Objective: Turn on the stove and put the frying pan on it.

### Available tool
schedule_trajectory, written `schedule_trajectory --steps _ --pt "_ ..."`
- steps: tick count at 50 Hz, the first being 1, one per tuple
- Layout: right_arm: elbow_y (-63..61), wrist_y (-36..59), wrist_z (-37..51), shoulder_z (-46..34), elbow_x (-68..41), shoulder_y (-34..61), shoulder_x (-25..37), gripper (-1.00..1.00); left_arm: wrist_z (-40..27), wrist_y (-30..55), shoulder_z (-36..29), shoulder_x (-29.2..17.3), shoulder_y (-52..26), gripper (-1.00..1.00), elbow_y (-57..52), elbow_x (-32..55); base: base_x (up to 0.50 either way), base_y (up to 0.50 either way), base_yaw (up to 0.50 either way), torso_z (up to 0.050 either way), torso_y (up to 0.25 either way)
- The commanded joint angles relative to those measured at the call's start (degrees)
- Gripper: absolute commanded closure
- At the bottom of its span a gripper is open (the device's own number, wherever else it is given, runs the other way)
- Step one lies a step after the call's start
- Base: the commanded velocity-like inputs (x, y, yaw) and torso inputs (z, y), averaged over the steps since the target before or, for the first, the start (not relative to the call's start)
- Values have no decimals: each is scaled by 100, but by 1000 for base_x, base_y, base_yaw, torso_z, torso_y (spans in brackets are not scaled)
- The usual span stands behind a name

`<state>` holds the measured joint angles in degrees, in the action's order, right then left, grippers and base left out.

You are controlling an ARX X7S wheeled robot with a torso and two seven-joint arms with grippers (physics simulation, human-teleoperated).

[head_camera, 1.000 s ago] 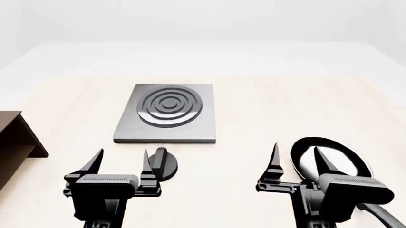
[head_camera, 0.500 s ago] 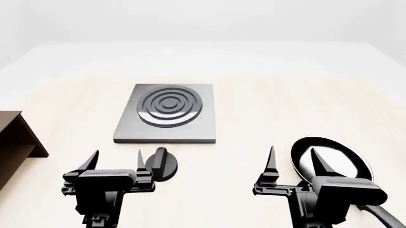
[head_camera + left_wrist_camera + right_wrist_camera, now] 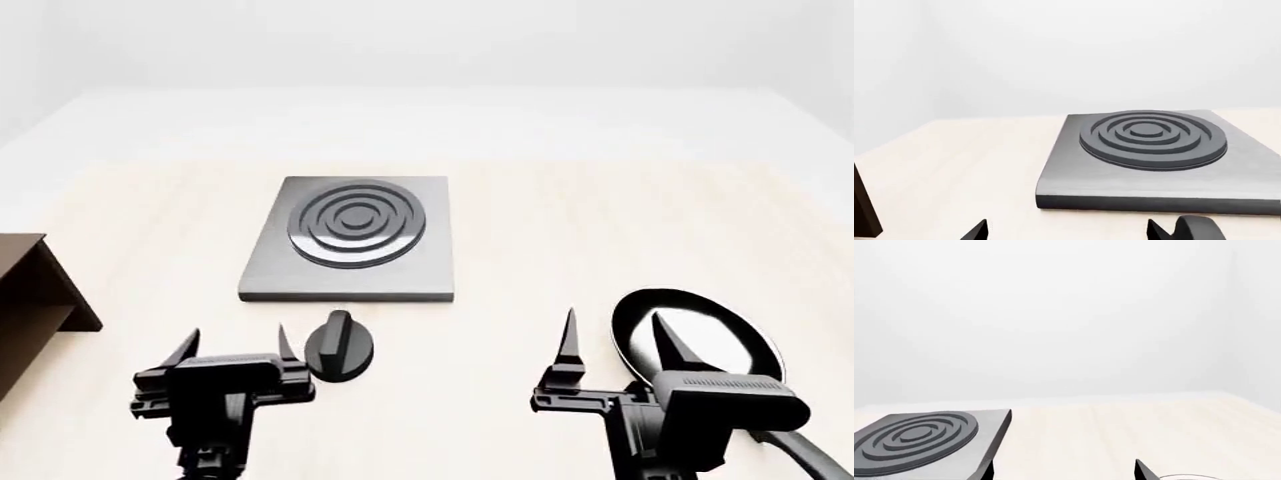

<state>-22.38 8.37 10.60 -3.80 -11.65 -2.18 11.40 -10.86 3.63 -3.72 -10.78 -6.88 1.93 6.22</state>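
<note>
The stove (image 3: pixel 350 240) is a flat grey plate with a ringed burner, lying at the table's middle left. Its round black knob (image 3: pixel 339 345) sits on the table just in front of it. My left gripper (image 3: pixel 235 345) is open and empty, just left of the knob and apart from it. The frying pan (image 3: pixel 694 335) lies at the right, its handle (image 3: pixel 801 455) pointing to the near right. My right gripper (image 3: pixel 614 335) is open and empty, one finger over the pan's left part. The left wrist view shows the stove (image 3: pixel 1147 150), a bit of the knob (image 3: pixel 1197 230) and the open gripper (image 3: pixel 1067 232). The right wrist view shows the stove's corner (image 3: pixel 921 440) and the open gripper (image 3: pixel 1064 474).
A dark brown wooden shelf (image 3: pixel 34 300) stands at the table's left edge, left of my left arm; its edge also shows in the left wrist view (image 3: pixel 864 210). Pale wooden table surface lies between the stove and the pan.
My left gripper has drawn back towards me and a little left; its right finger no longer overlaps the knob. My right gripper has dropped back slightly. Stove, knob and pan have not moved.
</note>
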Motion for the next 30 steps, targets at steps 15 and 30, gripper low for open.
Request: schedule_trajectory --steps 15,30 --pt "84 -99 84 -97 -35 0 89 -100 -39 -377 -291 119 -260 -100 1114 -135 0 0 0 0 0" --pt "72 -129 169 -156 -100 2 172 -100 134 -120 -626 189 -318 -100 949 -112 0 0 0 0 0"
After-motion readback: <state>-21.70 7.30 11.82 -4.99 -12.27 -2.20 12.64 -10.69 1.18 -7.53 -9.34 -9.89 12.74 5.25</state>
